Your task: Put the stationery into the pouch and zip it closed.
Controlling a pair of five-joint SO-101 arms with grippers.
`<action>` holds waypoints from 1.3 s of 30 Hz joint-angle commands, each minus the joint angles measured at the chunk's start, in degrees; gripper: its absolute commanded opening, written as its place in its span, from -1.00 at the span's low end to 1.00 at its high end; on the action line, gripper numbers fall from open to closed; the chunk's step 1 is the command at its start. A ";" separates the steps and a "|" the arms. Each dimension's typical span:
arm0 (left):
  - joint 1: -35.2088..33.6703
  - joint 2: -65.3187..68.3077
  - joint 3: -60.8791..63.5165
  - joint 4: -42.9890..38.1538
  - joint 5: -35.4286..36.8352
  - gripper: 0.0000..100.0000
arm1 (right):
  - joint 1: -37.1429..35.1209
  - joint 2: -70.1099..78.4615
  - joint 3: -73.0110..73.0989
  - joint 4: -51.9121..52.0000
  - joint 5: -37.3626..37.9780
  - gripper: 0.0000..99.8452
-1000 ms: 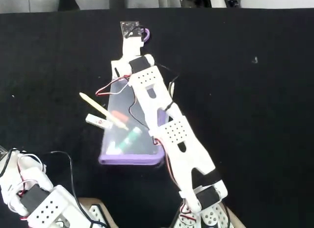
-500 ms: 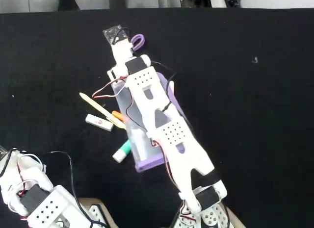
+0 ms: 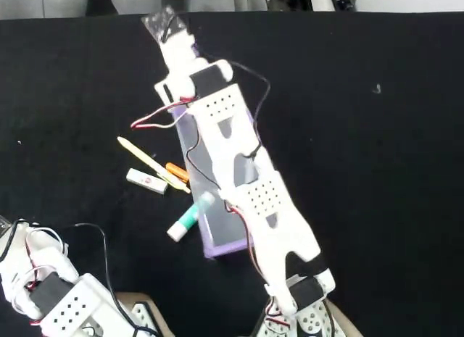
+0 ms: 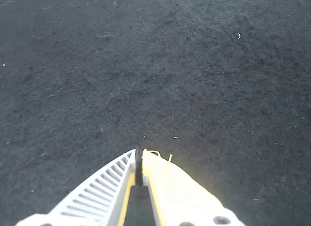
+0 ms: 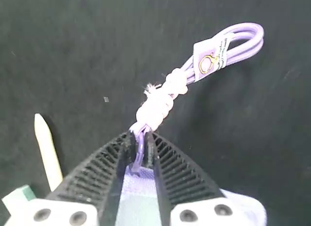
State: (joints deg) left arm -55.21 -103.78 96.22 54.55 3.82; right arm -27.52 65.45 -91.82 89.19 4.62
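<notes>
Left claw (image 4: 139, 155): fingers pressed shut, over the black tabletop (image 4: 194, 65). Stationery loose left of the pouch (image 3: 217, 234): cream stick (image 3: 145, 160), white eraser (image 3: 146, 181), orange pen (image 3: 177, 171), green-and-white tube (image 3: 185, 221) at the pouch's edge. Pouch is under the right arm; right claw (image 5: 138, 143) clamped on its zipper cord (image 5: 165, 97).

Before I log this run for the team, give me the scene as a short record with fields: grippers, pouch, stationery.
right gripper: shut on the zipper cord, at the pouch's far end
left gripper: shut, empty, over bare black cloth
pouch: purple, far end lifted off the cloth by the cord
outside pouch: cream stick, white block, orange pen
at pouch edge: green-and-white tube
</notes>
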 commanded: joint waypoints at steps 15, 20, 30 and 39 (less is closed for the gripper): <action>4.62 -0.35 0.04 0.26 0.18 -0.94 | -2.02 -30.55 -3.91 -0.53 0.62 -0.98; 10.15 -0.35 -3.21 2.64 0.44 -0.94 | -4.40 -34.77 -3.91 -2.99 0.62 -0.98; 31.16 -0.35 -23.25 5.54 2.55 -0.94 | -5.80 -35.47 -3.82 -2.37 5.01 -0.98; 45.58 -0.35 -29.76 5.45 23.03 -0.42 | -7.56 -35.21 -3.82 0.35 5.19 -0.98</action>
State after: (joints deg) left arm -14.86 -104.48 70.29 60.18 20.18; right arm -33.23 33.98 -92.88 89.45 9.01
